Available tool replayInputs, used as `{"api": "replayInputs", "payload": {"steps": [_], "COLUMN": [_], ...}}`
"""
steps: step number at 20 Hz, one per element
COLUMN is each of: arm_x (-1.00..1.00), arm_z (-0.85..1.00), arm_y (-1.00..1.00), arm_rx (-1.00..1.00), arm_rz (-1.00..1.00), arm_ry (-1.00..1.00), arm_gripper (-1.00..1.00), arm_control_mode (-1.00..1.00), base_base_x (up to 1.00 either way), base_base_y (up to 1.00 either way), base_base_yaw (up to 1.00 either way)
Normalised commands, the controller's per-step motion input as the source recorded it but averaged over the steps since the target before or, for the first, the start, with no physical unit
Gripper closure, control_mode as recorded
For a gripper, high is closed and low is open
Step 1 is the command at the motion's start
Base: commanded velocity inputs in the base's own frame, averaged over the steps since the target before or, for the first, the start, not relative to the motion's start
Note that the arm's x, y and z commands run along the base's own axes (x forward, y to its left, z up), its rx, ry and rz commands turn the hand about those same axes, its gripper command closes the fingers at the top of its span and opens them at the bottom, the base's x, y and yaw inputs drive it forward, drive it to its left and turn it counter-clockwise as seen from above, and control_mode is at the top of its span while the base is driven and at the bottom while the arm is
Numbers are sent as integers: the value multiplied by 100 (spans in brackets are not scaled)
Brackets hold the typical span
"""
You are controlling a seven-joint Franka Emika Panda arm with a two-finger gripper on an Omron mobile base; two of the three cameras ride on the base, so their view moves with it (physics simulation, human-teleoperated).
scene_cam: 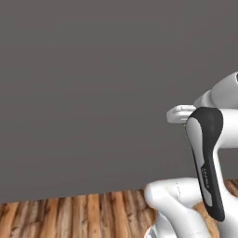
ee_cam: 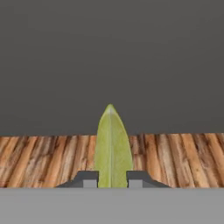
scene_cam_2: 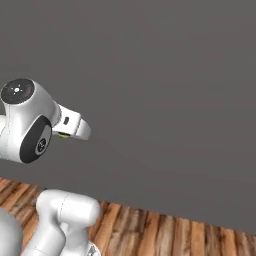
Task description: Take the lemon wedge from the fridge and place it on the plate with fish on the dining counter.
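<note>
One lemon wedge (ee_cam: 113, 148) was observed pinched between the two fingertips (ee_cam: 89, 178) of the single gripper (ee_cam: 112, 179), held above a wooden plank floor (ee_cam: 43, 159), one grey wall (ee_cam: 112, 61) beyond.

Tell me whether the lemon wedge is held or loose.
Held: the lemon wedge stands pinched between the two dark fingers, above wooden floor.

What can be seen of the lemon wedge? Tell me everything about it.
The lemon wedge is a slim, pointed, yellow-green sliver with a pale line down its middle, smooth and matte. It stands on end between the gripper's two dark fingertips, which are closed against its sides, tip pointing away from the hand. It hangs in the air above a wooden plank floor, facing a plain grey wall. Nothing else touches it.
</note>
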Motion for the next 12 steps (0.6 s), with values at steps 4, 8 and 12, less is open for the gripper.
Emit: {"api": "replayInputs", "payload": {"steps": [4,8,12], "arm_x": [0,0,0], "arm_z": [0,0,0], "arm_y": [0,0,0], "arm_rx": [0,0,0], "arm_rz": [0,0,0], "arm_ry": [0,0,0], "arm_gripper": [100,100,100], "arm_control_mode": [100,100,100], "base_base_x": [0,0,0], "base_base_y": [20,20,20], "base_base_yaw": [95,96,98]}}
